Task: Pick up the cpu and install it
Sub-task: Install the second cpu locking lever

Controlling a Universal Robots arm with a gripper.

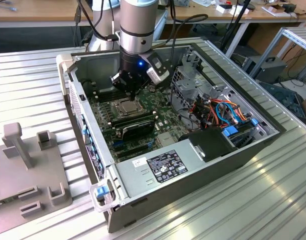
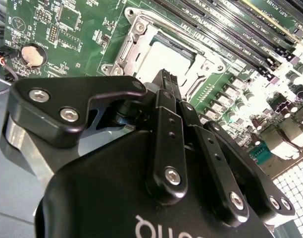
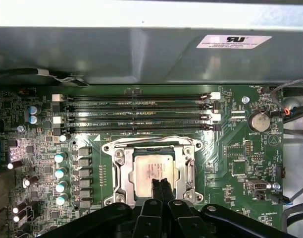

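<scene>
The cpu is a small silver-grey square lying flat inside the metal socket frame on the green motherboard of the open computer case. Both wrist views show its metal top bare and level within the frame. My gripper hangs just above the chip, inside the case. Its black fingertips are pressed together with nothing between them, and they sit over one edge of the cpu. In the second wrist view the gripper tapers to a point in front of the socket.
Long memory slots run beside the socket. A black oblong card lies just past it, and a drive cage with wires and a power supply crowd the case. A grey fixture plate sits on the table outside.
</scene>
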